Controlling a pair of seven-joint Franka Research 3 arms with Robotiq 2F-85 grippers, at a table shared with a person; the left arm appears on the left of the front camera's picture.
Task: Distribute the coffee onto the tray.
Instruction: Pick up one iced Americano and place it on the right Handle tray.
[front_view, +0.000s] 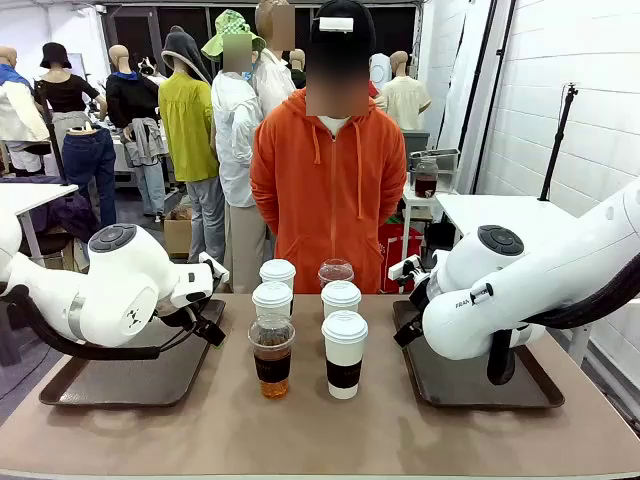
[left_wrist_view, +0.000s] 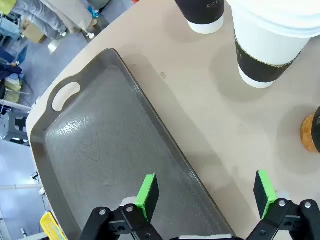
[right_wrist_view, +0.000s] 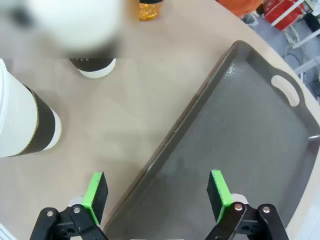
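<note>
Green pads (left_wrist_view: 148, 194), left gripper (left_wrist_view: 206, 195): spread wide, nothing between them. One pad hangs over the left tray (left_wrist_view: 95, 150) and the other over bare table (left_wrist_view: 200, 100), so the jaws straddle the tray's inner rim, low and turned toward the cups. Right gripper (right_wrist_view: 157, 194): likewise released and empty, straddling the inner rim of the right tray (right_wrist_view: 250, 140). Both seem posed this way to reach inward for a cup, with a short swing back to a tray. Trays: two, dark, with cut-out handles, one at each side of the table, nothing on them. Coffee: six cups, all on the table's middle between the trays, in two rows running near to far. Left row: near clear cup (front_view: 272, 355) of brown liquid, then two white cups (front_view: 271, 298) behind it. Right row: near white cup (front_view: 344, 352), another behind, far clear cup (front_view: 335, 270) last. Status, by judgement: distribution not begun; the near pair looks easiest to take first, being unobstructed. Person (front_view: 328, 190): stands at the far side, behind the cups.
</note>
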